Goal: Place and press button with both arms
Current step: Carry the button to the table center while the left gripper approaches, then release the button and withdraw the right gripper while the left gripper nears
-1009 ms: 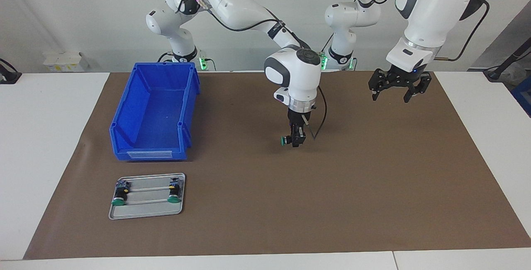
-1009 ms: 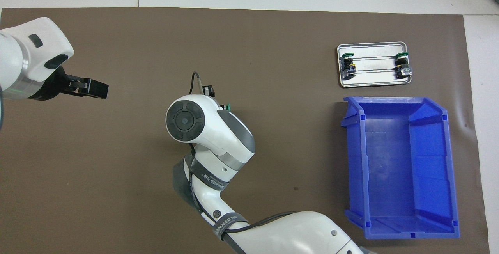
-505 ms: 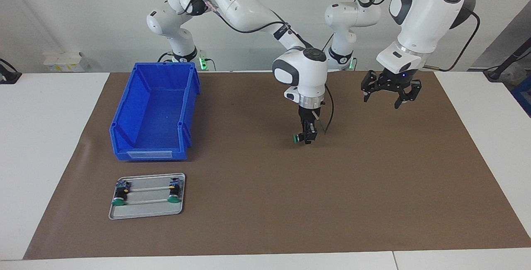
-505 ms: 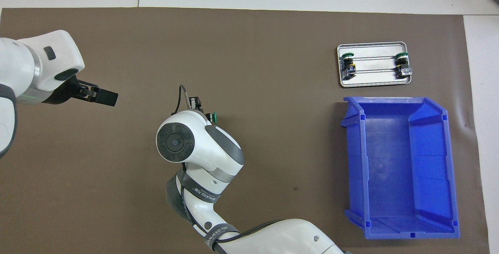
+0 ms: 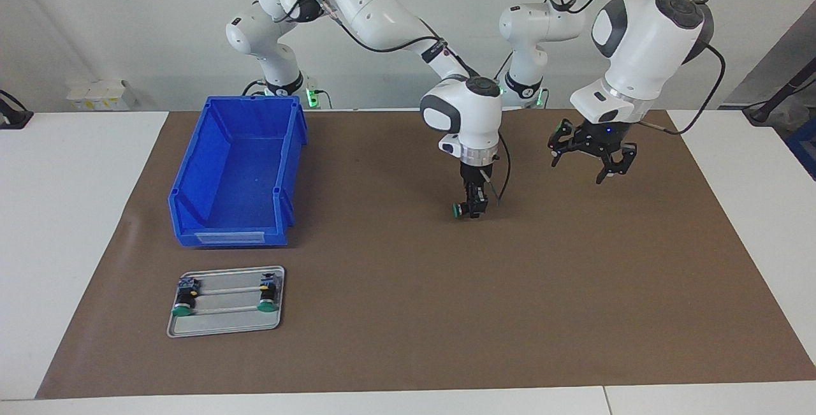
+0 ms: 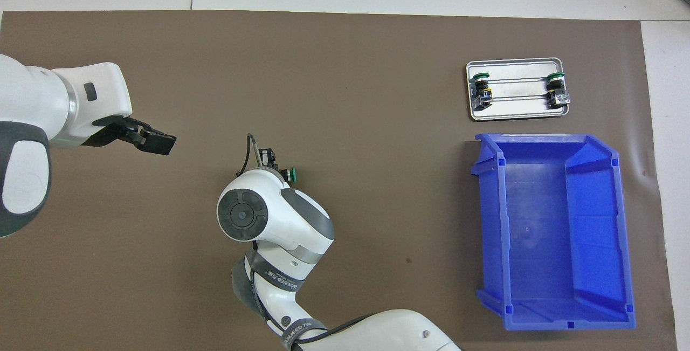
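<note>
Meanwhile, I had the right gripper pointing straight down at the middle of the brown mat, low over it, its fingers clamped on the button, whose green cap stuck out sideways toward the right arm's end of the table. My left gripper hung in the air over the mat toward the left arm's end, its fingers spread wide apart and holding nothing. Toward the right arm's end sat the blue bin, and the metal tray lay farther from the robots with two more buttons on it.
</note>
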Robot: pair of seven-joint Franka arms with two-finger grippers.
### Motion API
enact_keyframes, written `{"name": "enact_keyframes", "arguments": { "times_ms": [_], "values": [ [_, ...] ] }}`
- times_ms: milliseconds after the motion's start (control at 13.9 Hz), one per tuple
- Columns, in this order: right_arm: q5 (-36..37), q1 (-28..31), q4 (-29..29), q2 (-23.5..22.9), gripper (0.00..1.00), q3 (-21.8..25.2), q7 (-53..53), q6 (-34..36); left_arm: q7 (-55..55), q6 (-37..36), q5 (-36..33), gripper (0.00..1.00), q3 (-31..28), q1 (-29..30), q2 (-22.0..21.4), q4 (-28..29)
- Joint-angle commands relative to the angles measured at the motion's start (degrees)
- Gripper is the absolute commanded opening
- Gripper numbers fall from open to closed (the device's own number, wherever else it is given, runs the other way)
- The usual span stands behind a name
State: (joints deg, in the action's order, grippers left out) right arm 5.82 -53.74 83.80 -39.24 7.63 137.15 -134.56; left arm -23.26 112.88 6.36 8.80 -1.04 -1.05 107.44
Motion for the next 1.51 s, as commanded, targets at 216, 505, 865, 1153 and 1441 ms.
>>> {"name": "enact_keyframes", "arguments": {
  "times_ms": [216,505,865,1153,1441],
  "values": [
    [1.12,-0.76,4.18,3.03,0.99,-0.16,-1.52,-0.71,-2.49,5.32,1.46,1.0,-0.18,-0.36,-0.71,5.06],
    [1.12,1.69,7.77,8.46,0.99,-0.07,-11.27,0.88,-5.28,13.12,1.55,1.0,-0.01,-3.69,1.22,7.69],
    [0.51,12.75,19.12,24.98,0.99,-0.16,-32.6,3.5,-16.52,21.15,1.55,1.0,-0.01,-8.79,2.98,12.71],
    [-0.1,22.42,18.77,29.47,0.99,-0.16,-56.33,9.39,-24.1,22.81,1.64,1.0,-0.01,-13.53,3.42,16.12],
    [-3.27,32.53,18.69,33.0,0.99,-0.07,-77.94,11.77,-23.67,31.85,1.64,0.99,-0.01,-18.54,8.85,18.33]
  ]
}}
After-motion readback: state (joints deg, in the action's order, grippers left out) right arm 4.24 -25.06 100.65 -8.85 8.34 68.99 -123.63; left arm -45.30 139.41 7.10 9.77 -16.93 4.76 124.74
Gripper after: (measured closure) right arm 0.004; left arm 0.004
